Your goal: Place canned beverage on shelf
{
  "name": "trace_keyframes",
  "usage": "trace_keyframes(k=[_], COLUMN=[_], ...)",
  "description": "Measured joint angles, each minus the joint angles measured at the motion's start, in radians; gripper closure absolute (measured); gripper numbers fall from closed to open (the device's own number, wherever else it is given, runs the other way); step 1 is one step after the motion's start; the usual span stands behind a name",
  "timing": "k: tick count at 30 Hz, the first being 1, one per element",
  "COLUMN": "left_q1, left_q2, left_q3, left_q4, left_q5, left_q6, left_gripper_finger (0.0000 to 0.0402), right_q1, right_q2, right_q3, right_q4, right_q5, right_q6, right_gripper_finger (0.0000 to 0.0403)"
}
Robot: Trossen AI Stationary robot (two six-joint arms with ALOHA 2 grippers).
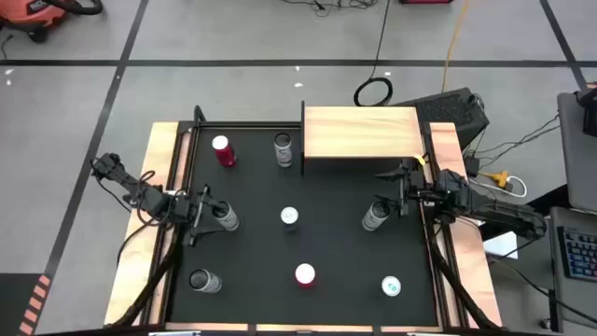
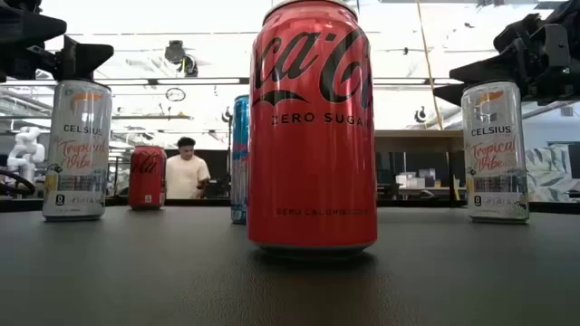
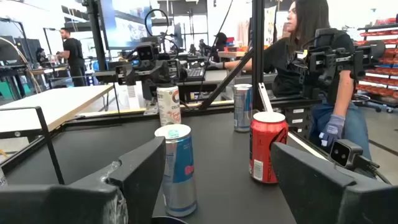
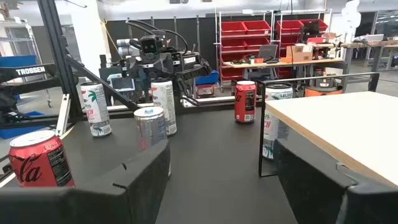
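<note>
Several cans stand upright on the black table (image 1: 336, 252). The pale-wood shelf (image 1: 359, 131) stands at the far edge, right of the middle, with nothing on it. My left gripper (image 1: 207, 219) is open at the table's left. Its fingertips hover just left of a Celsius can (image 1: 227, 217) and slightly above its top (image 2: 77, 86). My right gripper (image 1: 399, 194) is open at the table's right, near the shelf's near right corner. It is raised beside a second Celsius can (image 1: 376, 216). Nothing lies between the fingers in either wrist view.
A Red Bull can (image 1: 290, 217) stands mid-table between the arms. A red Coca-Cola can (image 1: 305, 274) and another can (image 1: 391, 286) stand near the front edge, and one can (image 1: 203, 280) at front left. A red can (image 1: 222, 149) and a pale can (image 1: 284, 149) stand left of the shelf.
</note>
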Motion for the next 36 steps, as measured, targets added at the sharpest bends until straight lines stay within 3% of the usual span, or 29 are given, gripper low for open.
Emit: trace_keyframes(k=[36], left_q1=[0.000], left_q2=[0.000], left_q3=[0.000], left_q4=[0.000], left_q5=[0.000], left_q6=[0.000], left_gripper_finger=[0.0107], right_q1=[0.000], right_q2=[0.000], right_q3=[0.000], right_q4=[0.000], right_q5=[0.000], right_q6=[0.000], right_gripper_finger=[0.0133])
